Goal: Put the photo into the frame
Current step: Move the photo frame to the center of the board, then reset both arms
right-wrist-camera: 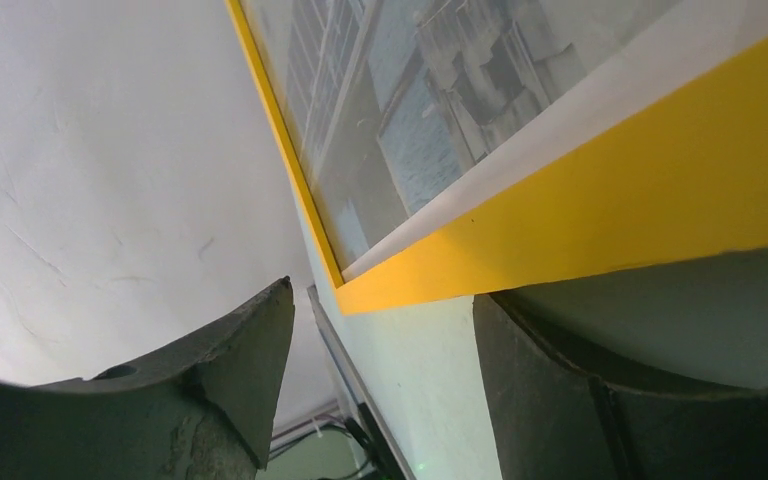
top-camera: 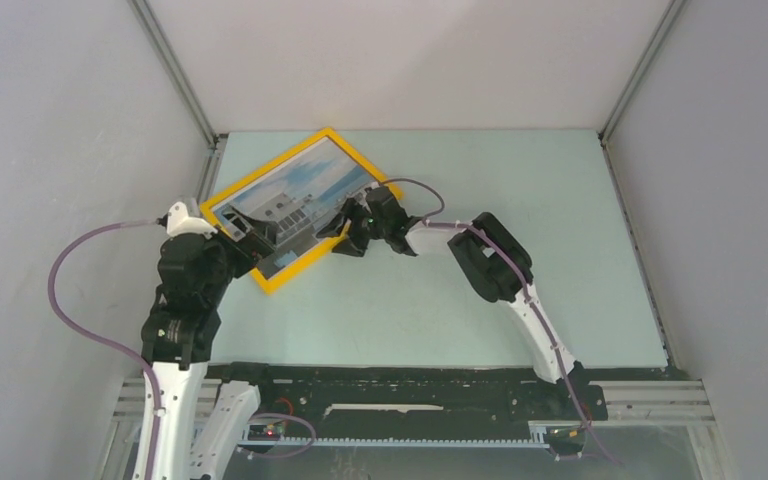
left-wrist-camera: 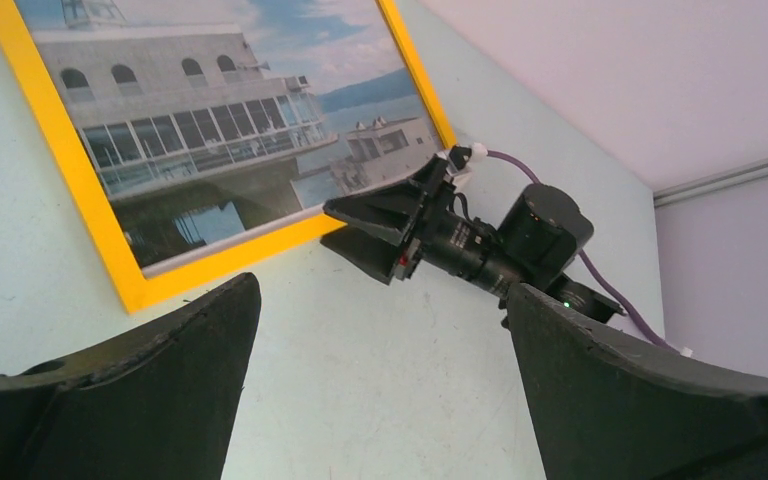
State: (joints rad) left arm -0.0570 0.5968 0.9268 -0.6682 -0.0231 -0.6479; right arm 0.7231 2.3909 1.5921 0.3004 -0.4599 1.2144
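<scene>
The frame (top-camera: 278, 281) has a yellow rim and lies tilted at the table's back left. The photo (top-camera: 295, 195) of sky, water and pale buildings shows inside its rim. My left gripper (top-camera: 250, 248) is open and empty at the frame's near corner. In the left wrist view the gripper (left-wrist-camera: 385, 330) hangs over bare table, with the rim (left-wrist-camera: 90, 200) and the photo (left-wrist-camera: 210, 110) beyond it. My right gripper (top-camera: 345, 238) is open at the frame's right edge. In the right wrist view its right finger (right-wrist-camera: 560, 390) sits just under the rim (right-wrist-camera: 610, 200). Contact cannot be told.
The mint table top (top-camera: 480, 290) is enclosed by grey walls with aluminium posts at the back corners (top-camera: 205, 130). A black rail (top-camera: 390, 375) runs along the near edge. Purple cables (top-camera: 70, 300) loop off both arms.
</scene>
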